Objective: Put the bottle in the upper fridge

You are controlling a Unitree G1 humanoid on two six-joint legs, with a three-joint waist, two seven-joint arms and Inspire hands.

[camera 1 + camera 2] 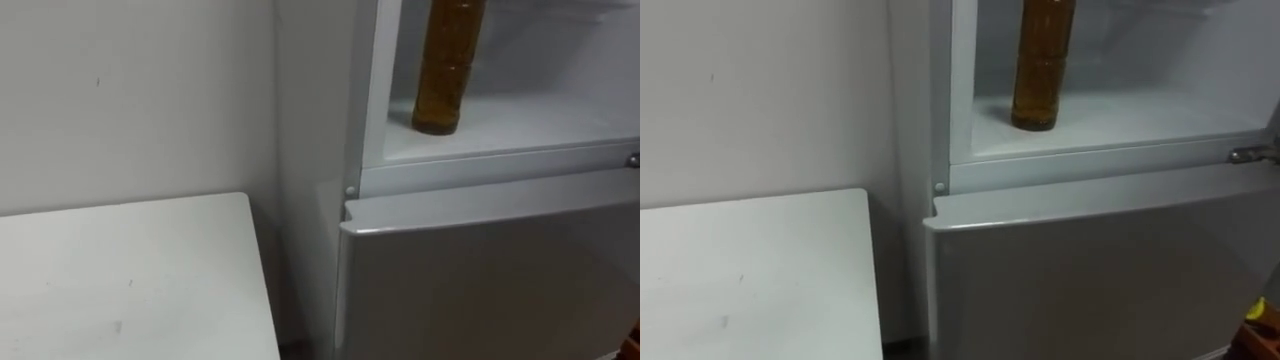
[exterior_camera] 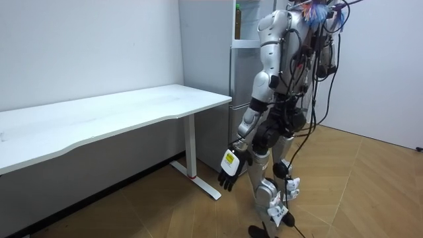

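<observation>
Hanging low beside the thigh, the left hand (image 2: 231, 170) is slack, its fingers loosely straight and holding nothing. The right hand (image 1: 1262, 312) cannot be clearly seen; its grip cannot be told. Farther off, the bottle (image 1: 1042, 62) stands upright on the shelf of the upper fridge (image 1: 1120, 122) — above the left hand — so placing looks done.

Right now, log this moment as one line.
bottle: upright in upper fridge | lower door: shut | left hand: open, hanging at side
</observation>
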